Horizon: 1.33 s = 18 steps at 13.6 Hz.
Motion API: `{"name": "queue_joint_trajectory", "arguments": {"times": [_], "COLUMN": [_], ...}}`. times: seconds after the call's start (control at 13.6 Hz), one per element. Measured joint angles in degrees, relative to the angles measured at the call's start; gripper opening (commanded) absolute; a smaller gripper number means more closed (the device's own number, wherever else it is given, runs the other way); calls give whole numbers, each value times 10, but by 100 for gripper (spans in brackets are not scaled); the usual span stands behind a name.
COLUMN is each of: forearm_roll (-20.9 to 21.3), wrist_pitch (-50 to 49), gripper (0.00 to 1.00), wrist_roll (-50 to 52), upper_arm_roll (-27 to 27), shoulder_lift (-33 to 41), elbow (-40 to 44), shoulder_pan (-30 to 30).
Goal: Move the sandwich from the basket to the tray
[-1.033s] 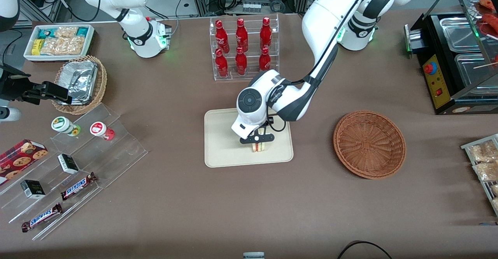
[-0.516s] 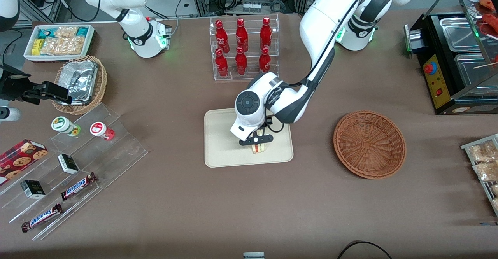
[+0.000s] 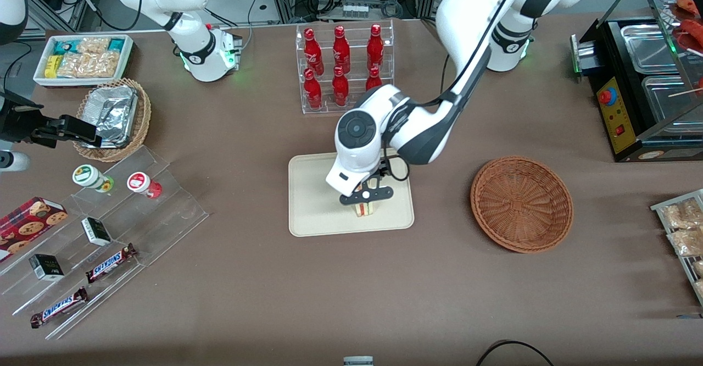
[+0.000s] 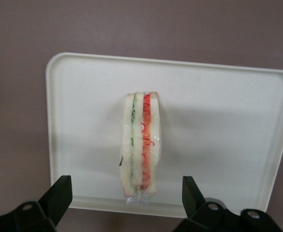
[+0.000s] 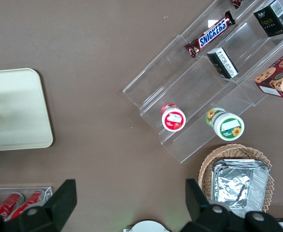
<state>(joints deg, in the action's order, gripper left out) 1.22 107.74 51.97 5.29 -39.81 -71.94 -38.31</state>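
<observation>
Sandwich (image 4: 141,145) on tray (image 4: 218,125), gripper (image 3: 367,197) above, fingers (image 4: 59,193) spread

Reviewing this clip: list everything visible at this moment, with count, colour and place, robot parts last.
sandwich: 1, white bread with red and green filling, on the tray
tray: 1, cream, mid-table
basket: 1, reddish-brown wicker, nothing in it, toward the working arm's end
bottles: 6, red, in a clear rack farther from the front camera than the tray
foil basket: 1, tan wicker with silver foil, toward the parked arm's end
snack bin: 1, white, beside the foil basket
Snickers bars: 2, brown, on clear steps
claw: 1, black, open, above the sandwich, fingers clear of it
</observation>
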Motion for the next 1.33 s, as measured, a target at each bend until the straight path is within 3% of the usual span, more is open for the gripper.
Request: {"name": "queue_joint_trajectory", "arguments": {"times": [0.37, 1.33], "forearm_roll": [-4, -13], "wrist_pitch": [-60, -141], "gripper": [100, 100], "wrist_roll": [-91, -419], "upper_arm_roll": [-26, -28], "shoulder_lift": [71, 259], "elbow": [-5, -160], "shoulder_pan": [81, 287]}}
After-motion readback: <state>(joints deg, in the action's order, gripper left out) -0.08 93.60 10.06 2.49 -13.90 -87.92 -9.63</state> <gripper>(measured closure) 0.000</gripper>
